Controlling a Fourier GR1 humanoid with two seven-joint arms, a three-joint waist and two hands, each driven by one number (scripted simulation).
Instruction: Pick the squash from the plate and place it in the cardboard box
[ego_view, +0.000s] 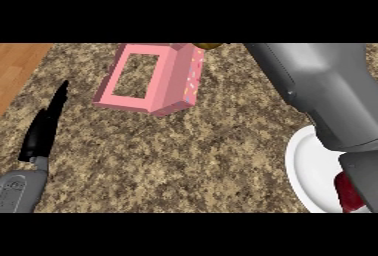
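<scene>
While the right forearm (317, 90) is stretching beyond the top edge, its hand hidden so I cannot tell its grip, a yellow-brown tip (209, 45), probably the squash, is showing just past the pink box (151, 77); the carry looks nearly done, and lowering into the opening is coming next. I am counting one box ahead and right of the left hand (44, 127), which is resting released, and one white plate (299, 165) far to its right, bearing one red item (347, 192).

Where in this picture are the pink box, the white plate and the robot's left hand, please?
pink box (174, 75): head view, on its right wall.
white plate (310, 172): head view, on its bare white surface.
left hand (43, 131): head view, on its black fingers.
</scene>
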